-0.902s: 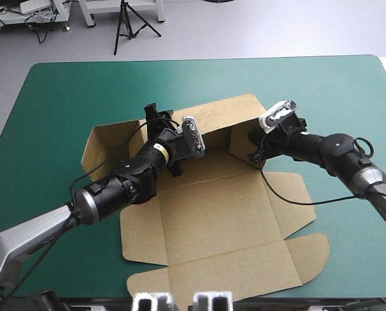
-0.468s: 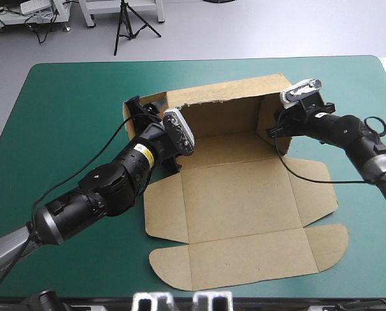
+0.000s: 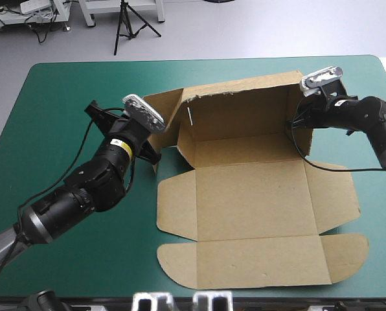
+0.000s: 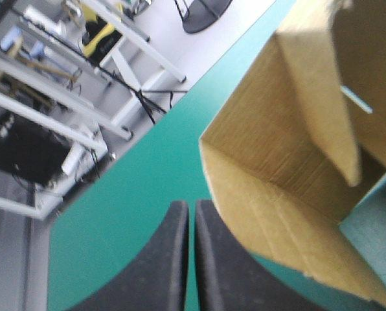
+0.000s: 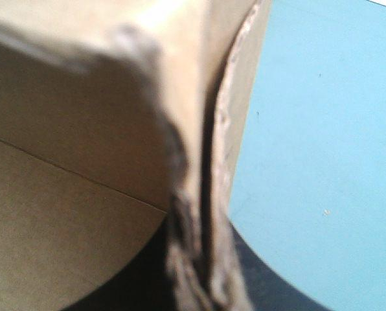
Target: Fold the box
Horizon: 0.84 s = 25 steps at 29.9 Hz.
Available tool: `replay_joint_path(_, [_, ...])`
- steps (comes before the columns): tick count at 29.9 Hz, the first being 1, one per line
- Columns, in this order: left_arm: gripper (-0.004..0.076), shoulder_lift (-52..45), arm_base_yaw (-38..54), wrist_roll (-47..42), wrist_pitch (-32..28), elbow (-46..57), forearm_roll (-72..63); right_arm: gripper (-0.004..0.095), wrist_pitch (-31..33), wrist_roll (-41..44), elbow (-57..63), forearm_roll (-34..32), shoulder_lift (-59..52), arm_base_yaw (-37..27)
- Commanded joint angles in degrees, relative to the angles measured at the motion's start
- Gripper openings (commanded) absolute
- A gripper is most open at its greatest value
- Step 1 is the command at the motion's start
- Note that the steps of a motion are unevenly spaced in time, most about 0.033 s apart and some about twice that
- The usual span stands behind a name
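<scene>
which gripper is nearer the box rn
Right. The right gripper is shut on the box at its raised right-hand wall; the left gripper, shut, sits just outside the left-hand wall, holding nothing.

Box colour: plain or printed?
The box is plain brown board, no print visible. The high view shows it best.

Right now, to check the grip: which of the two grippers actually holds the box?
The right gripper: it pinches the raised right wall of the box. The left gripper is shut on nothing, beside the left wall.
</scene>
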Motion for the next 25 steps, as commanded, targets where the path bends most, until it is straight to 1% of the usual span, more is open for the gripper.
replay_joint_path(1, [0.0014,-2.07,4.71,-1.62,0.58,-3.31,-5.15,-0.0017,0.75,4.58,-5.3,-5.04,-1.98,-0.49])
replay_joint_path(4, [0.0014,-2.07,10.22,-0.66,0.0,-4.07,-9.68,-0.0017,5.21,5.38,-8.53,-6.79,-1.98,-0.49])
replay_joint_path(7, [0.0014,-2.17,14.26,0.38,-0.65,-4.3,-12.06,-0.0017,11.82,5.93,-12.22,-6.93,-1.98,-0.49])
replay_joint_path(12, [0.0014,-3.06,19.18,0.77,-1.25,-4.3,-15.16,-0.0017,25.65,5.93,-17.77,-7.57,-1.98,-0.49])
replay_joint_path(16, [0.0014,-3.23,21.77,1.41,-1.81,-4.3,-18.63,-0.0017,33.6,7.63,-21.26,-9.54,-0.77,-0.49])
replay_joint_path(18, [0.0014,-3.23,22.71,2.9,-1.93,-4.3,-20.89,-0.0018,35.97,8.82,-22.33,-10.39,0.41,-0.49])
replay_joint_path(25, [0.0014,-3.23,23.37,4.08,-2.09,-4.3,-23.41,-0.0018,35.9,10.97,-22.42,-10.62,6.6,-0.49])
